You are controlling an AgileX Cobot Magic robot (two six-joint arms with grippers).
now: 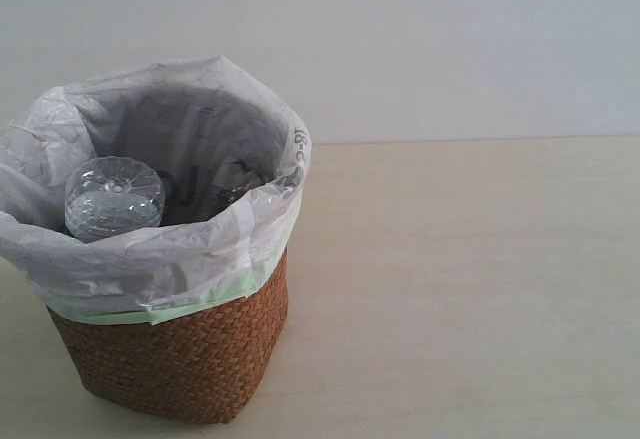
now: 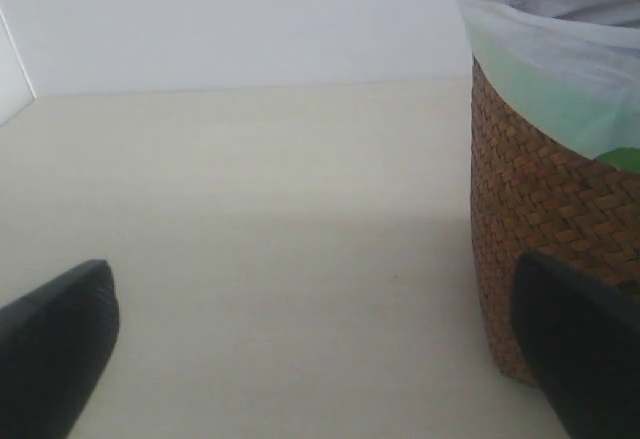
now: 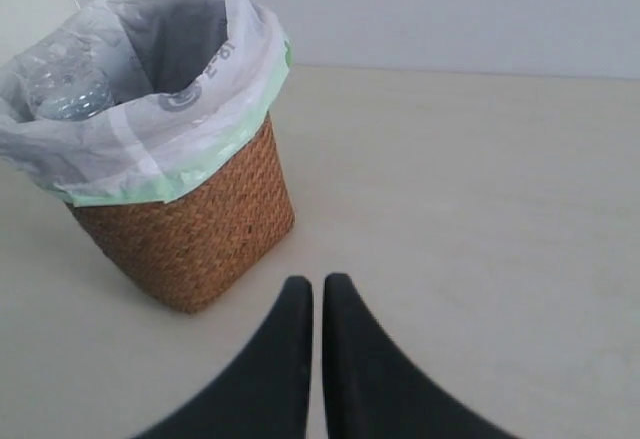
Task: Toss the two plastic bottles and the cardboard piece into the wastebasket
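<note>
You have one clear bottle (image 1: 113,197) standing base-up in the wastebasket (image 1: 180,359), cardboard piece out of sight, left gripper (image 2: 312,289) spread open just beside the wicker and right gripper (image 3: 318,289) shut empty: a sideways left-arm swing could topple it.

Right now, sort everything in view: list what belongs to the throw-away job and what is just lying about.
Belongs to the job:
wastebasket, wicker, lined with a white bag
clear plastic bottle, base up, inside the wastebasket
The second bottle and the cardboard piece cannot be made out.

Just there:
table
wall behind it
</note>
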